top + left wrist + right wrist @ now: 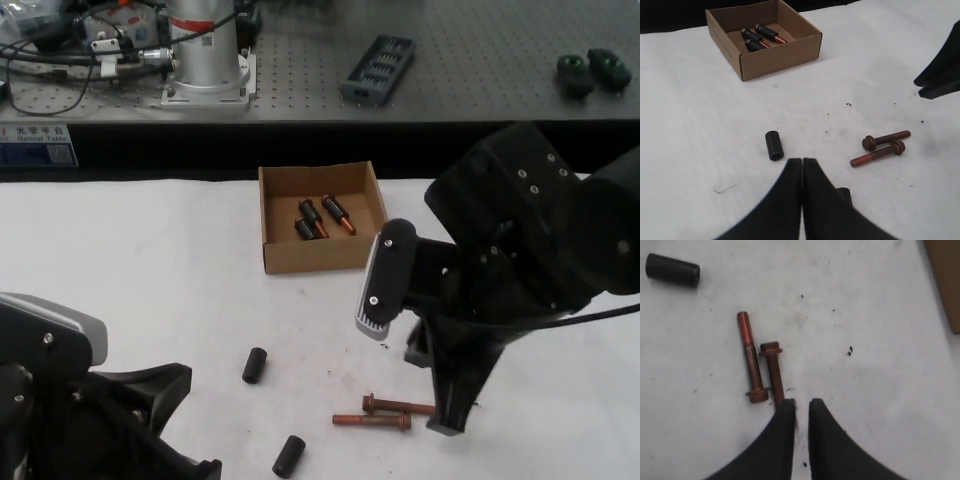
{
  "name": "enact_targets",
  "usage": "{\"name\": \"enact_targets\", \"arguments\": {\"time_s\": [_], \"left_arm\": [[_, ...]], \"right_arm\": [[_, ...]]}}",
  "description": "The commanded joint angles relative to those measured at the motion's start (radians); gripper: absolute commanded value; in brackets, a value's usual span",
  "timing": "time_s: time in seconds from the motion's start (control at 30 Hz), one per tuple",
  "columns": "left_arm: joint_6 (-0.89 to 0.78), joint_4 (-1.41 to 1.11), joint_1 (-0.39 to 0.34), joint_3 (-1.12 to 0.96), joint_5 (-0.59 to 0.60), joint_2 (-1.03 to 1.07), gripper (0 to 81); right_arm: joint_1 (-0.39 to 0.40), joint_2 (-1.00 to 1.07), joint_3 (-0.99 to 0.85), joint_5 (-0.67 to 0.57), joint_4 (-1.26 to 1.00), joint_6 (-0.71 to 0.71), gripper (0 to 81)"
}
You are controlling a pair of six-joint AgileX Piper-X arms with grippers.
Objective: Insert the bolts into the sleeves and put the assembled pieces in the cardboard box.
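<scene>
Starting at seven o'clock of the white bench top (pixel 150 300), I am holding my left gripper (pixel 802 165) with its black fingers (pixel 785 200) pressed flat together on nothing. Two short black sleeves are lying ahead of it, the farther one (pixel 774 145) at eleven o'clock of the nearer (pixel 289 455). The high view is showing the nearer one whole, while my left wrist view is catching just its end behind a finger. Both are looking smooth, matte and tubular. At one o'clock of them the cardboard box (pixel 310 257) is sitting open, brown and square-cornered, with three assembled pieces (pixel 766 33) lying inside. At three o'clock of the sleeves, two coppery flanged bolts (pixel 751 357) are lying side by side, heads at opposite ends. My right gripper (pixel 797 405) is hanging at their three o'clock end, fingers parted by a thin slit with nothing between. In its wrist view one tip is covering a bolt's end.
</scene>
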Motion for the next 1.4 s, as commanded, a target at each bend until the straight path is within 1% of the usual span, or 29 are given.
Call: {"name": "enact_targets", "arguments": {"time_s": [0.0, 0.23, 0.4, 0.47, 0.73, 1.0, 1.13, 1.37], "left_arm": [[0.012, -0.019, 0.005, 0.0, -0.011, 0.001, 0.6], [0.012, -0.019, 0.005, 0.0, -0.011, 0.001, 0.6], [0.031, -0.019, 0.005, -0.001, -0.011, 0.001, 0.6], [0.03, -0.028, 0.005, -0.001, -0.011, 0.001, 0.6], [0.036, -0.036, 0.005, -0.001, -0.011, 0.001, 0.6], [0.055, -0.036, 0.005, -0.001, -0.011, 0.001, 0.6], [0.055, -0.036, 0.005, -0.001, -0.011, 0.001, 0.6], [0.055, -0.036, 0.005, -0.001, -0.011, 0.001, 0.6]], "right_arm": [[0.003, 0.03, -0.002, -0.025, -0.036, -0.007, 8.1], [0.003, 0.167, -0.004, -0.013, -0.068, -0.007, 8.3], [0.003, 0.203, -0.004, -0.01, -0.108, -0.007, 15.9], [0.003, 0.203, -0.004, -0.01, -0.129, -0.007, 16.9], [0.003, 0.203, -0.007, -0.014, -0.18, -0.023, 16.9], [0.003, 0.203, -0.007, -0.02, -0.143, -0.023, 16.9], [0.005, 0.203, -0.004, -0.042, -0.118, -0.023, 16.9], [0.011, 0.228, -0.004, -0.04, -0.123, -0.023, 16.9]]}}
